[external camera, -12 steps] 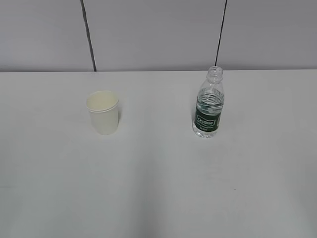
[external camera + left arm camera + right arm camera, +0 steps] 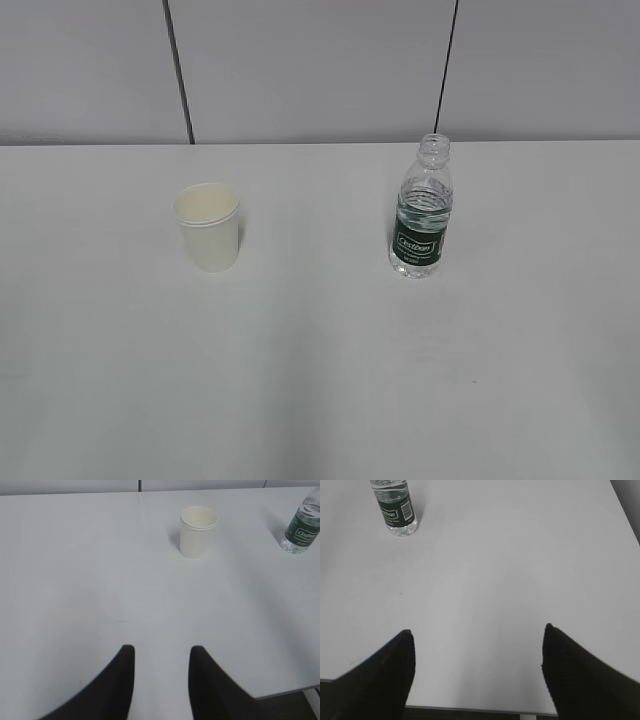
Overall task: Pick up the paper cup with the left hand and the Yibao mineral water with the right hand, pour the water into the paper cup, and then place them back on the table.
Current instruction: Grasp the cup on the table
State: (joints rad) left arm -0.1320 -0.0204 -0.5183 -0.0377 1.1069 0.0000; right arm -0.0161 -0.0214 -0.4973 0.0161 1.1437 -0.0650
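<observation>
The cream-white paper cup (image 2: 209,226) stands upright on the white table (image 2: 320,380), left of centre, and shows far ahead in the left wrist view as the paper cup (image 2: 198,531). The capless Yibao mineral water (image 2: 421,208) stands upright to its right; the bottle (image 2: 301,526) sits at the right edge of the left wrist view and the same bottle (image 2: 395,507) at the top left of the right wrist view. My left gripper (image 2: 161,649) is open with a narrow gap, empty, well short of the cup. My right gripper (image 2: 477,628) is wide open, empty, near the table's front edge. Neither arm shows in the exterior view.
A grey panelled wall (image 2: 320,70) rises behind the table. The table's front edge (image 2: 470,711) lies just under my right fingers, and its corner edge (image 2: 285,692) shows at the lower right of the left wrist view.
</observation>
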